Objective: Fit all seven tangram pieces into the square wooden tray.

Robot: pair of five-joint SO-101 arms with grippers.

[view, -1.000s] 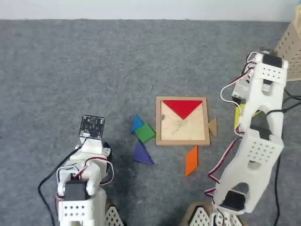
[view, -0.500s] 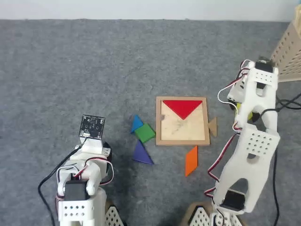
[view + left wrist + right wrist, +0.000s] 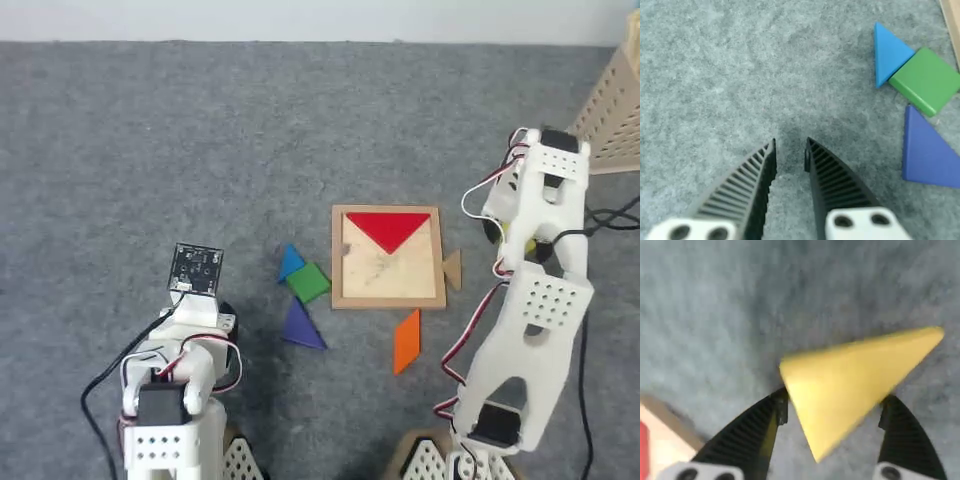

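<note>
Tray, square, wooden (image 3: 392,283), centre of grey carpet (image 3: 200,150). Contents: one red triangle (image 3: 387,229) against the far edge, point toward the near side.

Loose pieces:
- Tan triangle (image 3: 453,269), just beside the tray's right edge.
- Orange parallelogram (image 3: 407,340), near side of the tray.
- Light blue triangle (image 3: 290,262) and green square (image 3: 309,282), touching, left of the tray.
- Dark blue triangle (image 3: 299,325), nearer than the green square.
- Yellow triangle (image 3: 855,380), pinched by the right gripper (image 3: 835,402), right of the tray.

Left gripper (image 3: 790,145): fingers nearly pressed together, holding nothing, over carpet left of the blue pieces.
</note>
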